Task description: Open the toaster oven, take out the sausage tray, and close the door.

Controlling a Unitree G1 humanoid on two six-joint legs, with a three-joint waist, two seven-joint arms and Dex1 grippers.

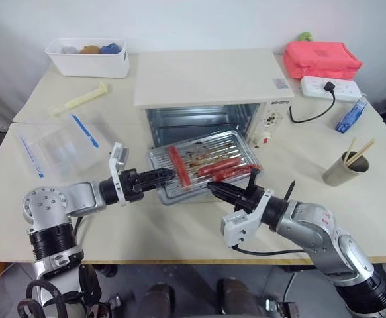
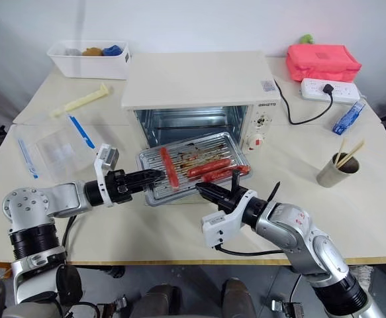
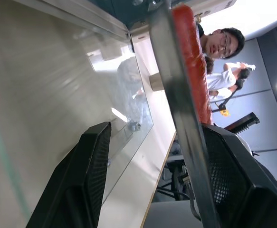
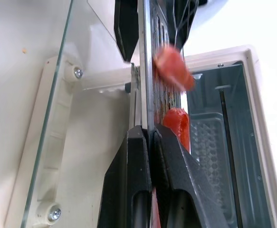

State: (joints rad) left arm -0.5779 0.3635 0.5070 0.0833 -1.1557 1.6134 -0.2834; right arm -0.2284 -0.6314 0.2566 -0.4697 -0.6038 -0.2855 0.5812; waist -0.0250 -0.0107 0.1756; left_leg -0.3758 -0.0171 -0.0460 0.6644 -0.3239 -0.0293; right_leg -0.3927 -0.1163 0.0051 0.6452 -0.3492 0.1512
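Observation:
The cream toaster oven point(image 1: 206, 76) stands open at mid-table. Its glass door point(image 4: 48, 95) lies folded down flat in front of it. The silver sausage tray point(image 1: 238, 142) is out in front of the oven mouth, above the door, with three red sausages point(image 1: 179, 165) in it. My right gripper point(image 1: 214, 189) is shut on the tray's front rim, as the right wrist view shows point(image 4: 150, 130). My left gripper point(image 1: 166, 175) is at the tray's left edge. In the left wrist view point(image 3: 157, 127) the rim runs between its fingers, against one finger and with a gap to the other.
A clear plastic box with blue trim point(image 1: 60, 146) lies left of the oven, a white bin point(image 1: 90, 56) at the back left. To the right are a red pouch point(image 1: 322, 58), a power strip point(image 1: 330, 87) and a metal cup with chopsticks point(image 1: 343, 169). A person point(image 3: 221, 42) stands behind.

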